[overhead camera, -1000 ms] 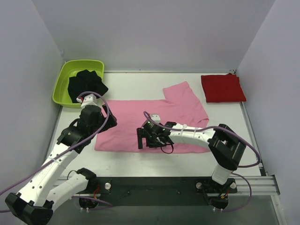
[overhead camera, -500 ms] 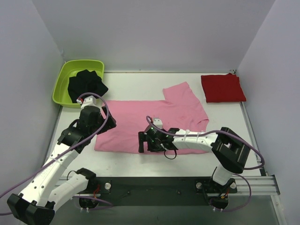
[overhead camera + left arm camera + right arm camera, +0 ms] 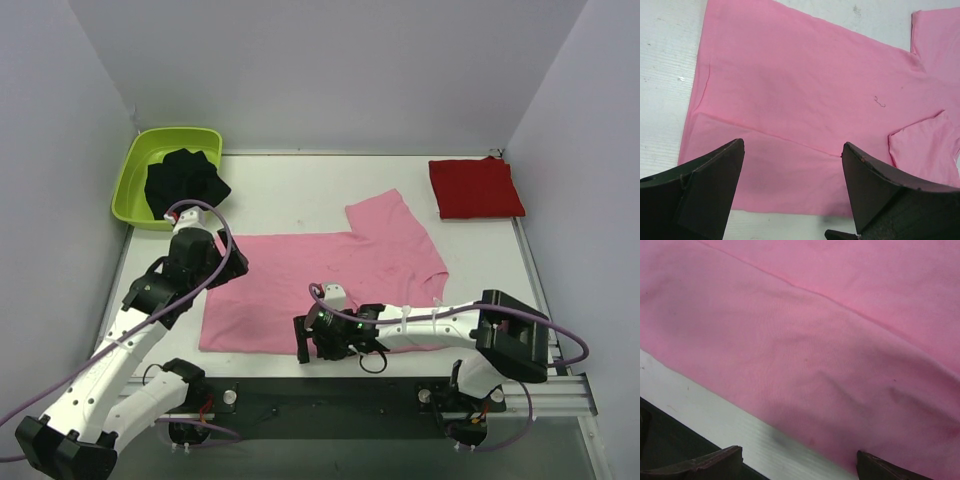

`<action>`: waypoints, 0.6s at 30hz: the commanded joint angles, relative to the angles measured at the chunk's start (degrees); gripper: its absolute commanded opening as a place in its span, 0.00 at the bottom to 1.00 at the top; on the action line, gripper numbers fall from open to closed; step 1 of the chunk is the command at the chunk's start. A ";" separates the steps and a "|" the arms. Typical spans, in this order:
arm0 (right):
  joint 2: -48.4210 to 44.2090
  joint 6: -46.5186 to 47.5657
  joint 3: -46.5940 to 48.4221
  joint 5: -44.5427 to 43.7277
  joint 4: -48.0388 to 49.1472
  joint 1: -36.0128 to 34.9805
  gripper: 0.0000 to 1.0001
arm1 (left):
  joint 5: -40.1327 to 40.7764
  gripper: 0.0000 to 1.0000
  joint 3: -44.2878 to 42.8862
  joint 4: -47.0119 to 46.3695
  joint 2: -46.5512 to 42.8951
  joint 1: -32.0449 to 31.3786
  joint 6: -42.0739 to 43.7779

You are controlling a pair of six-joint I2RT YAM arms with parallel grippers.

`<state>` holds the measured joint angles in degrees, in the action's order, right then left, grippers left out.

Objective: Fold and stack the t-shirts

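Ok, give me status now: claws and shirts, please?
Left claw open over pink shirt. Right claw open, low at its near edge. Red shirt folded, far right corner. Green tub far left, apart.

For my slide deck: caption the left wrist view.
Left gripper, fingers open, poised above the pink t-shirt spread on the white table.

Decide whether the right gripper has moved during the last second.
Yes. The right gripper has slid toward the near edge of the table, from mid-shirt to the near hem of the pink t-shirt.
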<state>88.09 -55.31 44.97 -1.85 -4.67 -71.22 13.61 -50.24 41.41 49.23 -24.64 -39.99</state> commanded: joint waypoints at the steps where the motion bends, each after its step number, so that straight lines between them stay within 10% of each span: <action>1: -1.78 -3.57 -0.59 -2.10 -8.16 -3.13 1.00 | -0.69 0.89 -0.30 -1.60 -1.60 0.39 0.44; 18: -5.64 -3.34 4.94 -12.20 -16.94 -8.15 1.00 | -0.60 0.89 0.32 0.78 -5.20 0.39 0.35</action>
<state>86.87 -60.66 45.21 -6.66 -12.91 -79.24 13.15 -48.88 41.63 45.69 -24.64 -40.01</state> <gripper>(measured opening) 0.994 0.887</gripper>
